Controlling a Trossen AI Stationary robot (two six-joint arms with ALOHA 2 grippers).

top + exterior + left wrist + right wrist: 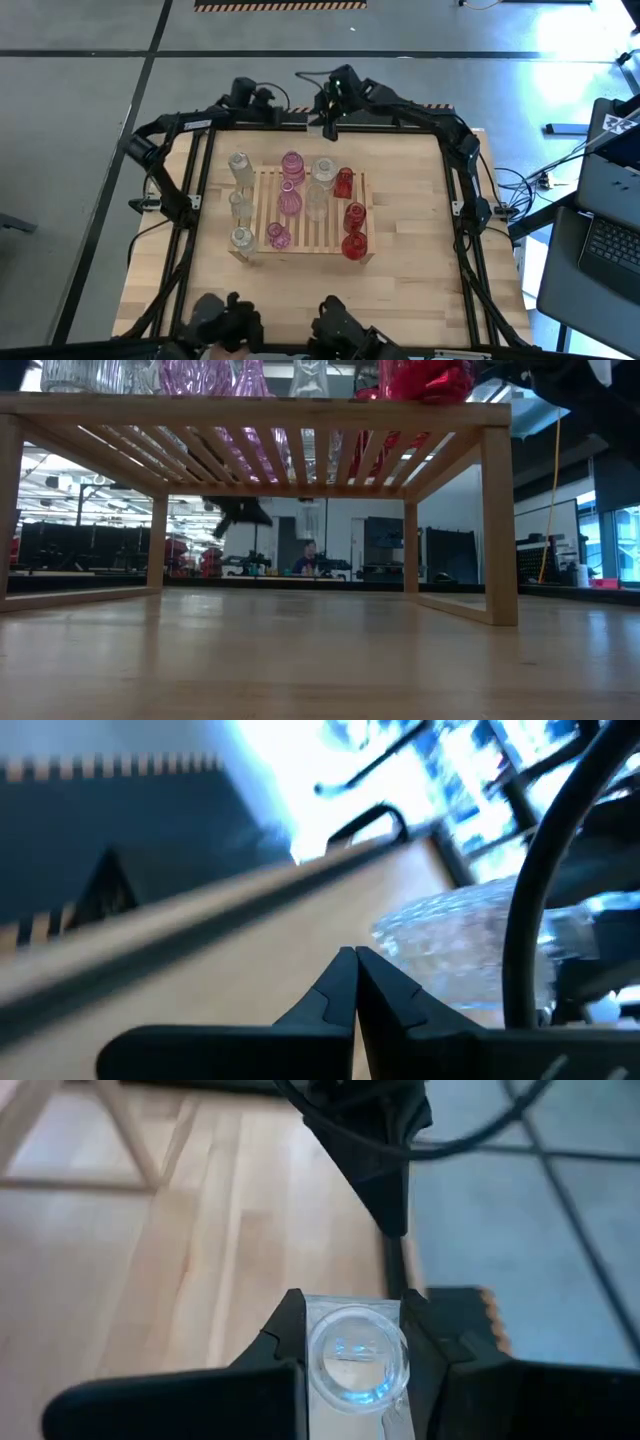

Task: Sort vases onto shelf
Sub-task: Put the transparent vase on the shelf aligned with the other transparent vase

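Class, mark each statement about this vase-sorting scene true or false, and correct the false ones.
1. The right gripper grips a clear vase. True.
2. The left gripper has its jaws wide open. False: its jaws are shut with nothing between them.
3. Red vases stand on the shelf. True.
4. All the vases on the shelf are one colour. False: clear, pink and red ones stand there.
5. In the low view, a vase stands on the table under the shelf. False: no vase shows beneath it.
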